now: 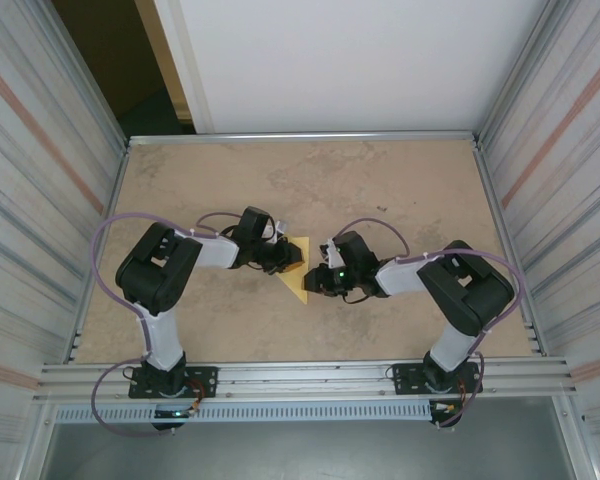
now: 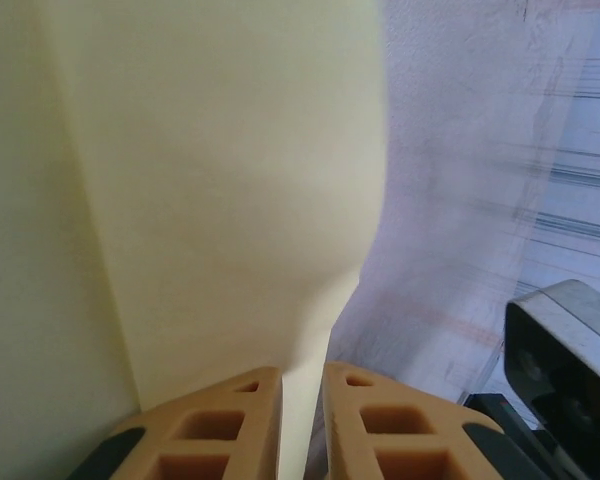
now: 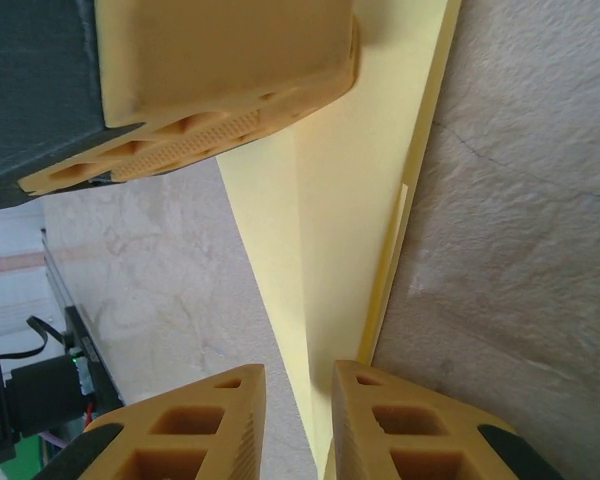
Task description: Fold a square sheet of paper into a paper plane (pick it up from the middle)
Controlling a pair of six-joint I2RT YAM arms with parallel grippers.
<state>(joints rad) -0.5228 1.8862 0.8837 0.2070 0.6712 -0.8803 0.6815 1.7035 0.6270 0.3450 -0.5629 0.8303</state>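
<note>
Right now we have the yellow paper sheet (image 1: 298, 275), folded to a pointed triangle, lying mid-table (image 1: 380, 190) between the two arms. We see the left gripper (image 2: 302, 376) part open over it, the paper filling the slit between its tan fingers (image 2: 235, 425) and fanning out broad above. From the right wrist, the right gripper (image 3: 300, 372) straddles the sheet's creased edge, jaws close together, though we can't tell if they pinch. Both grippers nearly meet.
</note>
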